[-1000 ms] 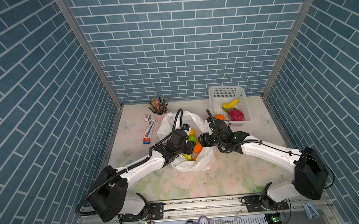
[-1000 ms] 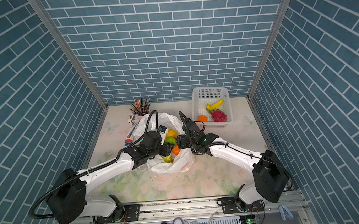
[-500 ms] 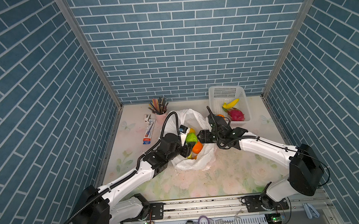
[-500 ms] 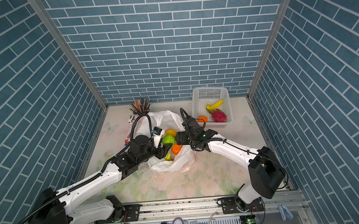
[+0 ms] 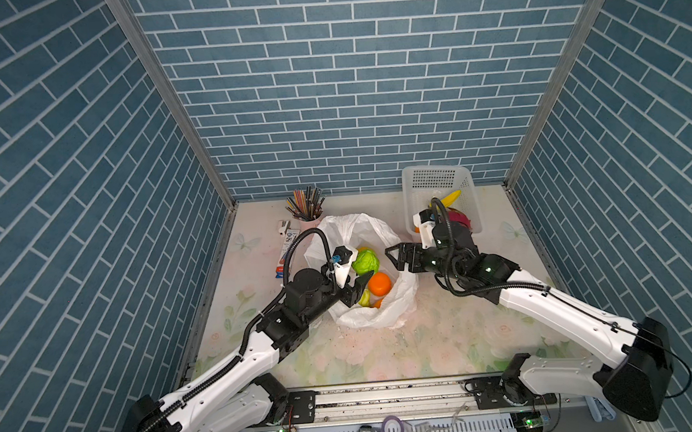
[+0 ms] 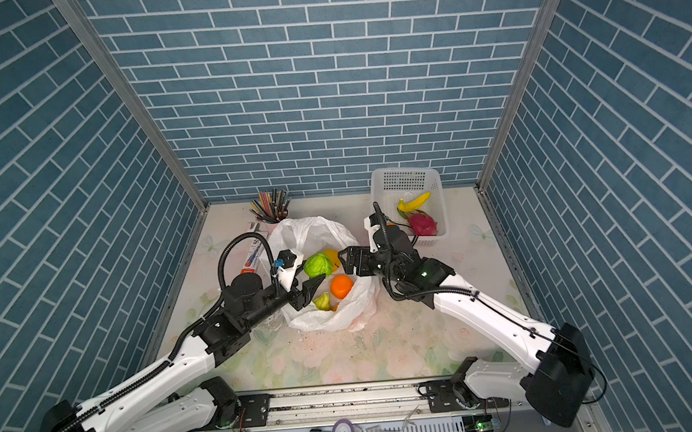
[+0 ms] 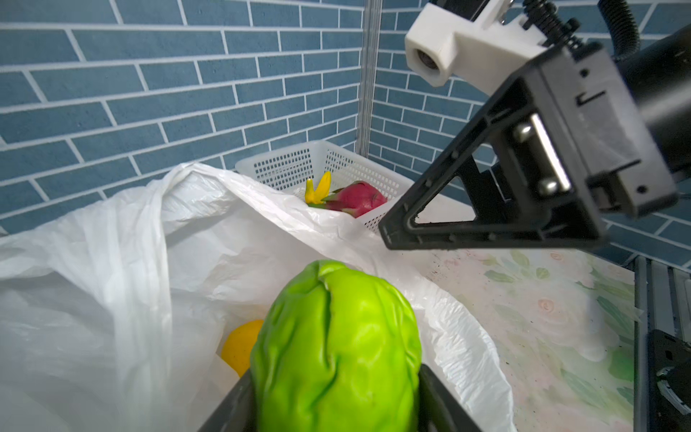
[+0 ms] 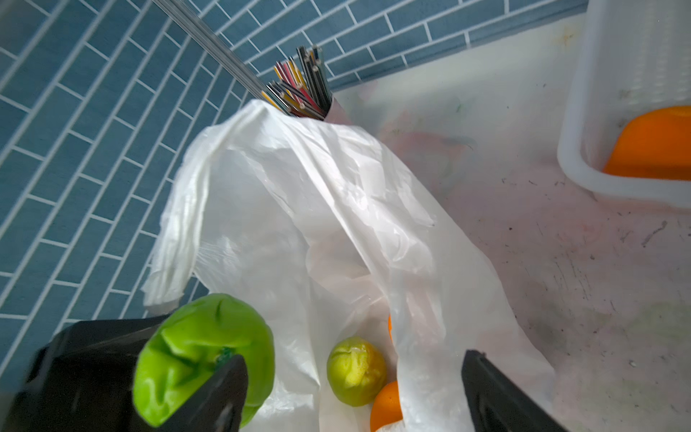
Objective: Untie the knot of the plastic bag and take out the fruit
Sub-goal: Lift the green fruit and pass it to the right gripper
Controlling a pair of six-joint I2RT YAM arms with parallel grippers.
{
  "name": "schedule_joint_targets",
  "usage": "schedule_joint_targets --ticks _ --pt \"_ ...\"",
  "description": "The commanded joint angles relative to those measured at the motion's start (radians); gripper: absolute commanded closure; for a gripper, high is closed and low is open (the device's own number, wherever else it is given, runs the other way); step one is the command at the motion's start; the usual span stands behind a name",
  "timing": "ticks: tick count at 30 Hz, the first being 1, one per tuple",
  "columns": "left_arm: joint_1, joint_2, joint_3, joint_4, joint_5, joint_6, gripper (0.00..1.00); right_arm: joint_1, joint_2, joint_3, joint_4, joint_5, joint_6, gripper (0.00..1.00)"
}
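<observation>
The white plastic bag lies open in the middle of the table, and no knot is in view. My left gripper is shut on a wrinkled green fruit, held above the bag's mouth. An orange and a yellow-green fruit rest inside. At the bag's right rim my right gripper hovers open, holding nothing.
A white perforated basket at the back right holds a banana, a pink dragon fruit and an orange. A cup of pencils and a small box stand behind and left of the bag.
My left gripper has lifted the green fruit up out of the bag while the arm drew back. My right gripper's jaws have spread wider beside the bag's rim.
</observation>
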Motion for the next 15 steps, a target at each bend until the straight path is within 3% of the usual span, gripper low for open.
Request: schedule_joint_targets --ticks 1,11,15 --pt "0.005 -0.021 -0.014 0.100 0.050 0.044 0.65 -0.008 -0.060 -0.013 0.066 -0.017 0.020 0.09" --pt "0.005 -0.011 0.006 0.258 0.186 0.060 0.65 -0.063 -0.129 -0.075 0.309 -0.401 0.087 0.05" --pt "0.002 0.003 0.029 0.293 0.229 0.052 0.65 -0.063 -0.099 -0.072 0.357 -0.480 0.106 0.05"
